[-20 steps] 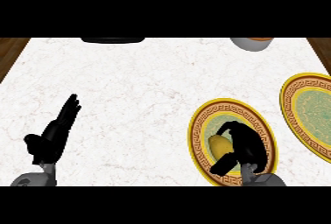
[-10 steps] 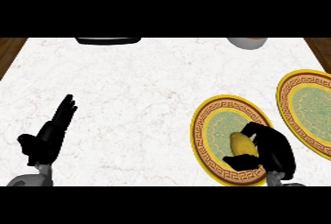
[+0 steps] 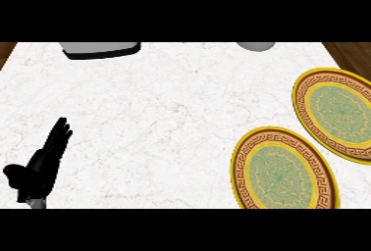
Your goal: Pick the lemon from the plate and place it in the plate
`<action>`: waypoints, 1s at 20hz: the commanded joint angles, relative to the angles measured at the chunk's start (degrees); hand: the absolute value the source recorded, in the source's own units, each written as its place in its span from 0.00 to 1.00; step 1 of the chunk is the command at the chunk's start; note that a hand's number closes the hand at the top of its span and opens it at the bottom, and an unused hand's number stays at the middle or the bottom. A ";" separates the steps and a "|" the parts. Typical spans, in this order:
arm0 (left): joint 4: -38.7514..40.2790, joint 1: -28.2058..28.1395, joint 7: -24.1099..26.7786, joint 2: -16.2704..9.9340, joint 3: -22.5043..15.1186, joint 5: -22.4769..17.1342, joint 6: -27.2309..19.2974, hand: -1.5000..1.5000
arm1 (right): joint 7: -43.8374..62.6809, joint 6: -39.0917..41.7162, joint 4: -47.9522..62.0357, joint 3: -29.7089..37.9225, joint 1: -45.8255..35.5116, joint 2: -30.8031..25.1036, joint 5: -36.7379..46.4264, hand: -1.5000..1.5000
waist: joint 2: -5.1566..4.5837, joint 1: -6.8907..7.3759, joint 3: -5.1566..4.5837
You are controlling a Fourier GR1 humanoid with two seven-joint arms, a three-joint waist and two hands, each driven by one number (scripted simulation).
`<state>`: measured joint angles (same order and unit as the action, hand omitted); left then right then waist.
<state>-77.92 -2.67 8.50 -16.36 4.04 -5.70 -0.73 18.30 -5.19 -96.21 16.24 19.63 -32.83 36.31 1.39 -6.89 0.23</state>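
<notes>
Gold-rimmed round plates, near (image 3: 284, 171) and far (image 3: 339, 112), hold no lemon; right hand unseen, progress unclear to us. Left hand (image 3: 42, 166) rests, fingers straight.

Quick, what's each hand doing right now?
Left hand: open, fingers straight, resting at the counter's lower left, holding nothing.
Right hand: not in view.

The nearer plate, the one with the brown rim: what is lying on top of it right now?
Nothing that shows. The nearer plate has its green centre bare, and no lemon lies on it or on the farther plate. The bottom edge of the nearer plate is cut off by the view. Only the left hand shows.
</notes>
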 commanded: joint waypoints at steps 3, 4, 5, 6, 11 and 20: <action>-1.92 0.52 -1.53 -0.68 0.00 -0.60 1.02 0.50 | -19.03 0.73 2.63 20.56 10.26 -7.42 -15.82 1.00 | -0.44 2.14 -0.15; -2.79 0.00 -1.34 0.33 -1.97 0.83 0.71 0.50 | -22.34 0.92 4.93 23.34 10.24 -7.78 -17.99 1.00 | -0.55 2.90 -0.12; -3.11 -0.04 -1.31 0.64 -1.92 0.75 0.50 0.50 | -26.07 0.43 4.53 25.91 14.36 -6.96 -18.23 1.00 | -0.57 2.86 -0.16; -1.95 -1.31 1.75 0.67 -1.63 0.66 1.49 0.50 | -27.83 0.35 2.90 27.90 15.73 -4.98 -20.11 1.00 | -0.70 3.51 -0.24; 1.23 3.48 0.07 0.62 -1.61 0.79 2.48 0.50 | -28.95 3.76 -0.51 38.81 15.72 -5.76 -26.10 1.00 | -1.17 5.24 -0.31; -1.21 4.00 -2.50 1.86 -2.28 2.41 2.98 0.50 | -22.25 11.19 -2.97 39.82 7.23 -7.86 -23.98 1.00 | -1.38 6.79 -0.26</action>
<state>-79.46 1.27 5.80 -14.70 1.71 -3.80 1.42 -7.44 3.53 -96.81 55.63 29.88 -39.71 11.04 0.09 -0.58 -0.03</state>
